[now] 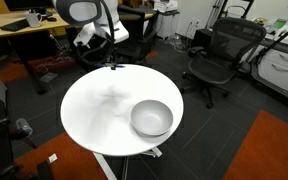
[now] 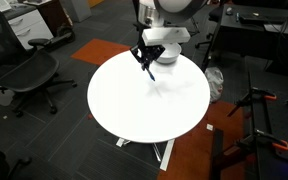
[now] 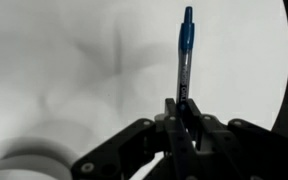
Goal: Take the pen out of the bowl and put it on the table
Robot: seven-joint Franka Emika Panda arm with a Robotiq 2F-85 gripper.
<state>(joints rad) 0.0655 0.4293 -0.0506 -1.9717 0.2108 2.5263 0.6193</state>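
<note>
Wrist view: end effector [image 3: 181, 115] is clamped on the pen [image 3: 185, 50]. Both fingers [image 3: 172, 112] press against the lower part of the barrel. The rest of the pen sticks straight out past the fingertips, toward the top of the frame. The blue cap end is the far end, and the paler barrel section sits nearer the grip. The white counter [image 3: 74, 60] fills the background behind the pen, with soft grey shadows across it. A pale rounded blur shows at the bottom-left corner; cannot tell what it is.

Exterior views: the end effector [image 2: 145, 58] hangs over the counter [image 2: 134, 110] near the edge closest to the robot base. The pen [image 2: 151, 71] points sideways from the fingers, roughly level above the surface. Its tip stops above the counter and does not touch it.

The end effector [image 1: 113, 64] also shows in an exterior view, at the far rim of the counter [image 1: 94, 110]; the pen shows as a small streak at the fingers there. In that view the bowl [image 1: 151, 118] stands upright on the counter on the near right side. It is well apart from the end effector, and its inside looks plain grey.

So the pen is out of the bowl and in the grip, not lying on the counter. A black office chair [image 1: 212, 60] stands on the floor beyond the counter.
</note>
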